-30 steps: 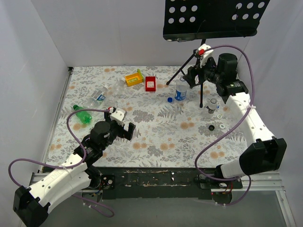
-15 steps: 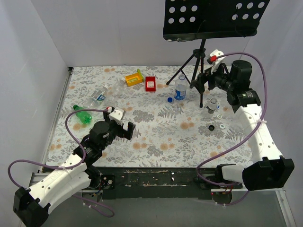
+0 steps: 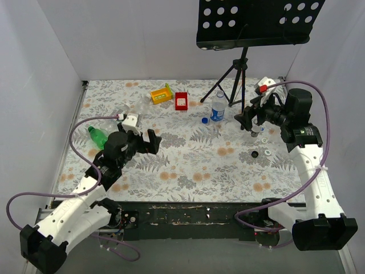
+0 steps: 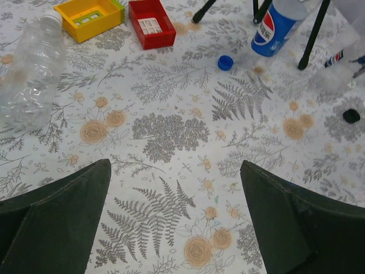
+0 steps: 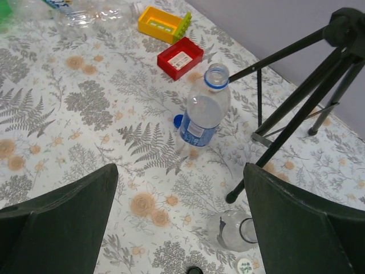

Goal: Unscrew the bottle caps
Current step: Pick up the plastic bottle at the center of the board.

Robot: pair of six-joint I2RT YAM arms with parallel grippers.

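An uncapped Pepsi bottle [image 3: 218, 107] stands upright mid-back, its neck open [image 5: 216, 76], with a loose blue cap [image 3: 205, 120] beside it. A small clear open bottle [image 5: 232, 229] stands near the tripod, just under my right gripper [image 3: 246, 119], which is open and empty. A black cap [image 3: 254, 154] and a white cap [image 3: 267, 153] lie loose nearby. A green bottle [image 3: 98, 137] and clear bottles [image 3: 121, 115] lie at the left. My left gripper [image 3: 144, 136] is open and empty above bare cloth; a clear bottle [image 4: 31, 68] lies to its back left.
A yellow box [image 3: 161, 94] and a red box [image 3: 181, 100] sit at the back. A black tripod [image 3: 238, 80] carrying a perforated music stand [image 3: 256, 23] stands at the back right, with its legs close to the Pepsi bottle. White walls close in three sides.
My right gripper has pulled back to the right, away from the Pepsi bottle, and moved over the small clear bottle. My left gripper has moved a little farther out and up.
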